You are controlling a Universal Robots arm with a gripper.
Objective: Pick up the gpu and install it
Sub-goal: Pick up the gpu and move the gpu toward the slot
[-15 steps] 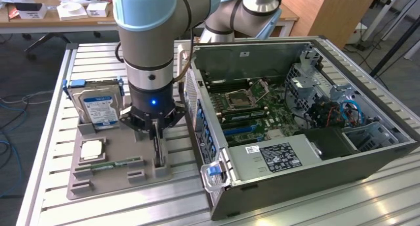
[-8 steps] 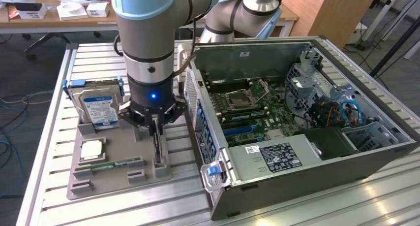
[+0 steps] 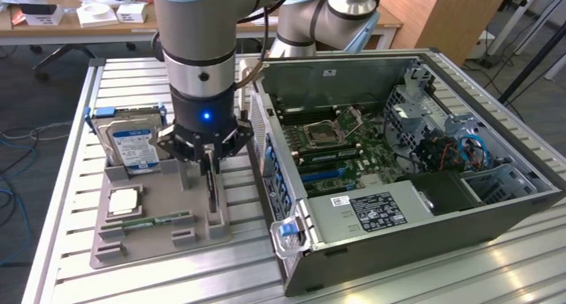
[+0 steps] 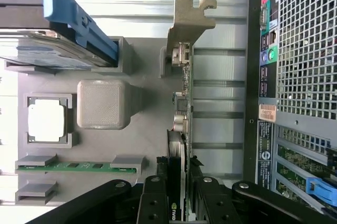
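The gpu (image 3: 212, 193) (image 4: 182, 92) is standing on its long edge in a slot of the gray tray (image 3: 150, 243) (image 4: 142, 140), its pale bracket (image 4: 188, 20) sticking out at the end nearest the hard drive (image 3: 132, 144) (image 4: 37, 51). The pincer (image 3: 209, 161) (image 4: 178, 174) is reaching down over the card's other half, and its 2 black fingers (image 4: 157, 192) are pinching the gpu, 1 pressing on each flat face. The card is sitting low in its slot, not lifted clear of the tray.

On the same tray, the hard drive is leaning upright in a blue carrier (image 4: 79, 21) at the far end in the exterior view. A square cpu (image 3: 124, 201) (image 4: 46, 121) is lying flat in its pocket, and a green memory stick (image 3: 150, 220) (image 4: 73, 166) is resting in clips just beside it. A gray block (image 4: 102, 103) is rising from the tray between the cpu and the gpu.

The open computer case (image 3: 398, 241) (image 4: 305, 50) is lying just beside the tray, on the exterior view's right, with its motherboard (image 3: 340, 145) facing up. Tray and case are both resting on the slatted metal counter (image 3: 115, 79).
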